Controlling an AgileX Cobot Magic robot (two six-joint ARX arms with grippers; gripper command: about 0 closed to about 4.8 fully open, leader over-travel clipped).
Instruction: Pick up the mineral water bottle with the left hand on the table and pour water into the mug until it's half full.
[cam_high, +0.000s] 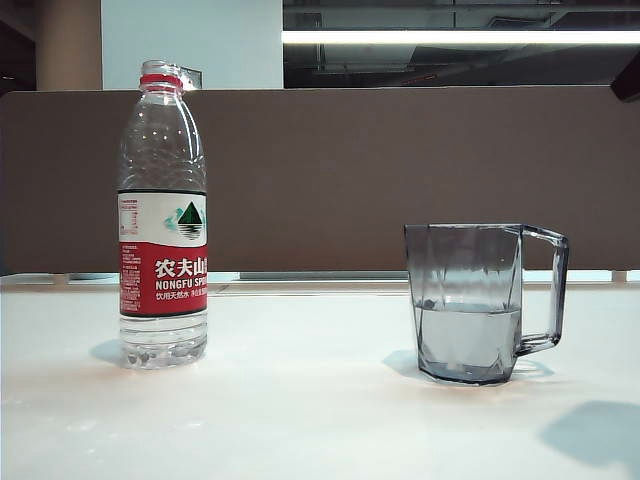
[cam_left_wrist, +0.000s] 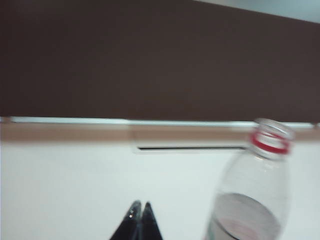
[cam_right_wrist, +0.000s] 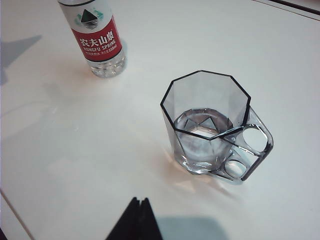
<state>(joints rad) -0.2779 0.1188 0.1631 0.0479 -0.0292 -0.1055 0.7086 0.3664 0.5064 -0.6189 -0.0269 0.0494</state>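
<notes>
Left gripper (cam_left_wrist: 140, 220): fingertips are showing at the frame edge of the left wrist view, pressed together into one dark point, nothing between them. It is holding nothing and touching nothing; the mineral water bottle (cam_left_wrist: 255, 195) is standing just beside it, apart, uncapped, red neck ring showing, picture slightly blurred.

Right gripper (cam_right_wrist: 139, 220): fingertips likewise meeting in a closed point, empty, hanging over the table (cam_right_wrist: 75, 150) near the mug (cam_right_wrist: 212, 125) but not touching it.

In the exterior view neither gripper is appearing. The mineral water bottle (cam_high: 162, 220) is standing upright on the left of the table (cam_high: 300, 400), cap off, red-and-white label facing the camera, only a little liquid visible at its base. The mug (cam_high: 470, 300) is standing upright on the right, well apart from the bottle, handle pointing right. The water (cam_high: 466, 335) is sitting in the mug at roughly half height; the right wrist view is showing the water (cam_right_wrist: 202, 127) surface inside the octagonal rim.

Bare tabletop is lying between bottle and mug. Behind the table a brown partition (cam_high: 400, 170) is running across the view, with a ceiling light strip (cam_high: 460, 36) above it. A shadow (cam_high: 590, 435) is falling on the table's near right corner.
</notes>
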